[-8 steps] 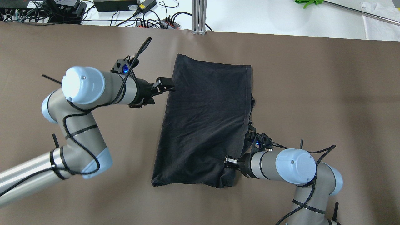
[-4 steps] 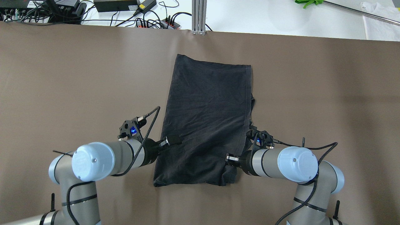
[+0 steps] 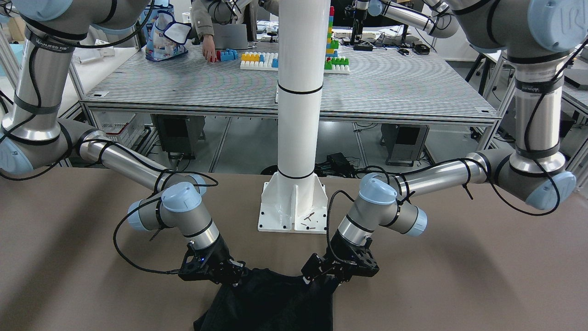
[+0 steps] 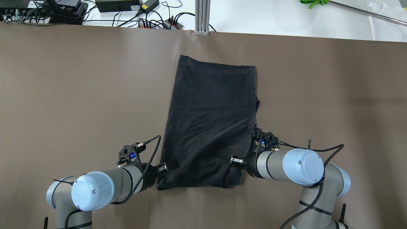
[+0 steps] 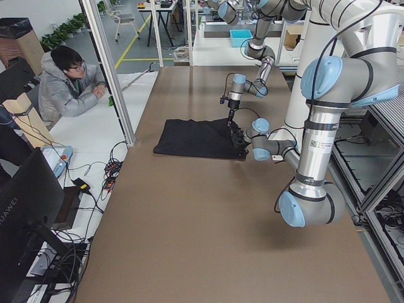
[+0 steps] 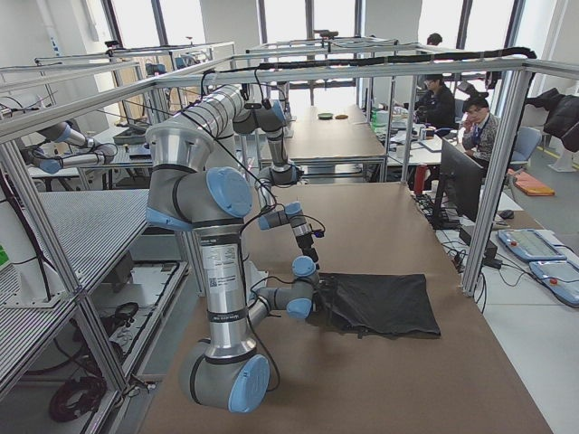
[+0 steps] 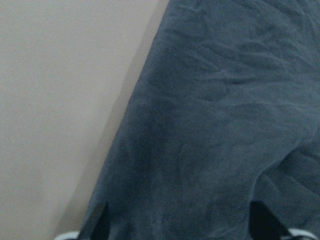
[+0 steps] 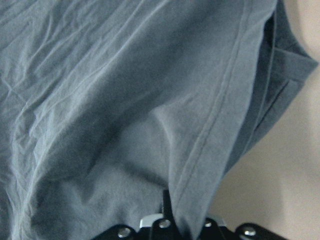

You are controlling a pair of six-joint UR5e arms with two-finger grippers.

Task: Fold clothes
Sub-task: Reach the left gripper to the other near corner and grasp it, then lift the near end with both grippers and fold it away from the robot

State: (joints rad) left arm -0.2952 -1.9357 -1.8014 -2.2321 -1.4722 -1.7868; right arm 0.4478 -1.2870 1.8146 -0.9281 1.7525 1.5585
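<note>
Left tool point(image 4: 171, 165) moved nearer, open over clothes point(image 4: 210, 121).

Between our black left gripper point(image 4: 171, 164) and black right gripper point(image 4: 234, 160) lies a plain black garment point(image 4: 210, 121), unpatterned, which looks greyish-blue in the wrist views. Under both grippers the table cover point(image 4: 79, 95) is matte brown. Behind them our arms point(image 4: 270, 163) are silver-grey with pale blue joint caps point(image 4: 92, 190).

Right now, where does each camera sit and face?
Front: across the table, facing the robot; both arms, white pole.
Overhead: above the table, looking down; both arms.
Left end: along the table; left arm near.
Right end: likewise; right arm near.
Left wrist: down; open left pincer.
Right wrist: down; right pincer gripping.
All show the black cloth.
</note>
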